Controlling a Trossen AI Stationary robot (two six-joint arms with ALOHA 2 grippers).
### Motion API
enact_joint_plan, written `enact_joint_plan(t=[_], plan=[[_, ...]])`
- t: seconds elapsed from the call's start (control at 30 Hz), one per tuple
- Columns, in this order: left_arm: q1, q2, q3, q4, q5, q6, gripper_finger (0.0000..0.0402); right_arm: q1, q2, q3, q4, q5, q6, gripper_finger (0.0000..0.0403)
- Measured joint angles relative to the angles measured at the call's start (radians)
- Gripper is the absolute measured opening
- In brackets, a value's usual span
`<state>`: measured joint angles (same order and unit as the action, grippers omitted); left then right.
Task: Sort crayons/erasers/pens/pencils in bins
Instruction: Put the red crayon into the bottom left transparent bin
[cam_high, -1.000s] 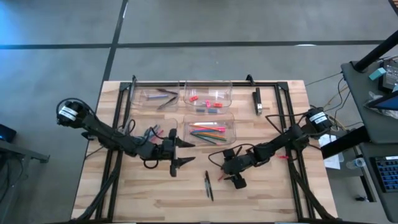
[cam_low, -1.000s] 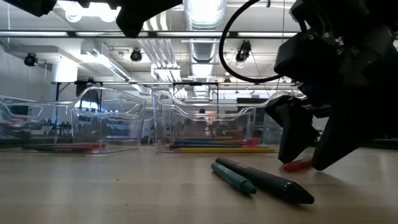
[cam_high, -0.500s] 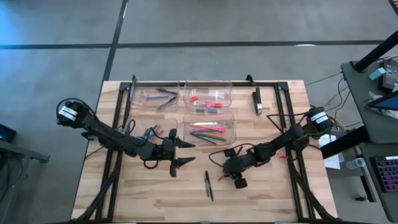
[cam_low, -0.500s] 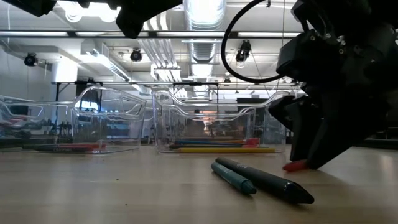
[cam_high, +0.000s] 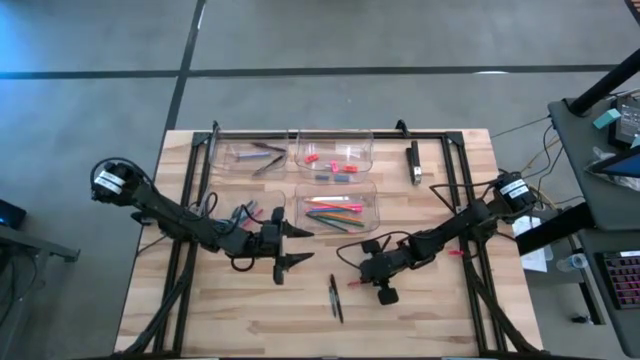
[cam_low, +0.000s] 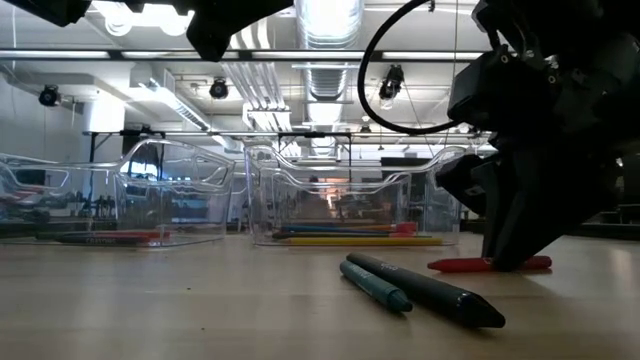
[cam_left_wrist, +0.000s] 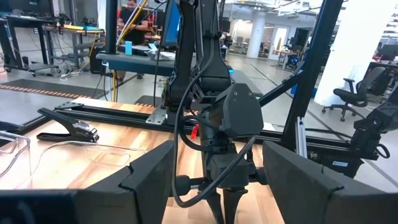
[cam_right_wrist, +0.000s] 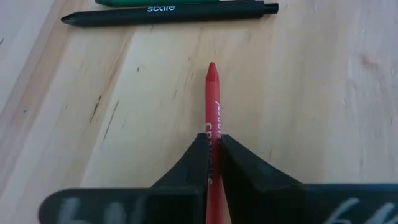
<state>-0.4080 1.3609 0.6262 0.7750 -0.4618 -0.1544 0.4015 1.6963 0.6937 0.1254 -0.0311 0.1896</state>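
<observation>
red crayon (cam_right_wrist: 212, 118) flat, tip toward pens (cam_right_wrist: 168, 14)

- This is a big robot lab or workshop.
- Pipes (cam_low: 325, 70) and bright lights (cam_low: 135, 12) hang from the bare ceiling.
- The floor (cam_high: 330, 35) is grey concrete.
- Far off stand work benches (cam_left_wrist: 134, 61), an office chair (cam_left_wrist: 353, 96) and a person (cam_left_wrist: 132, 18).

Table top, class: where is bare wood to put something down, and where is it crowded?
Bare wood: the front strip below the two pens, and the corner right of the black bar. Crowded: the bins and the middle, where the left hand waits open and the right hand grips a red crayon.
</observation>
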Motion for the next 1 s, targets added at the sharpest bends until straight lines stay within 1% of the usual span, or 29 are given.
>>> enact_joint_plan(t=[0.1, 0.23, 0.4, 0.6, 0.73, 0.87, 1.0], plan=[[0.000, 0.000, 0.000, 0.000, 0.000, 0.003, 0.0228, 0.001, -0.054, 0.000, -0.002, 0.000, 0.002, 0.0019], [0.001, 0.000, 0.001, 0.001, -0.006, 0.003, 0.0228, 0.006, -0.141, -0.009, -0.055, 0.002, -0.008, 0.0019], [0.001, 0.000, 0.001, 0.001, -0.011, 0.002, 0.0228, 0.006, -0.251, -0.008, -0.038, 0.008, -0.025, 0.0019], [0.001, 0.005, 0.001, 0.007, -0.011, -0.003, 0.0228, 0.006, -0.355, -0.009, -0.022, 0.062, -0.053, 0.0018], [0.002, 0.069, 0.004, 0.063, -0.011, -0.017, 0.0228, 0.006, -0.418, -0.009, -0.007, 0.122, -0.080, 0.0018], [0.015, 0.160, 0.044, 0.098, -0.011, -0.016, 0.0230, 0.004, -0.478, -0.008, 0.018, 0.178, -0.097, 0.0018], [0.035, 0.228, 0.103, 0.098, 0.012, -0.023, 0.0253, 0.004, -0.516, -0.007, 0.015, 0.222, -0.098, 0.0018]])
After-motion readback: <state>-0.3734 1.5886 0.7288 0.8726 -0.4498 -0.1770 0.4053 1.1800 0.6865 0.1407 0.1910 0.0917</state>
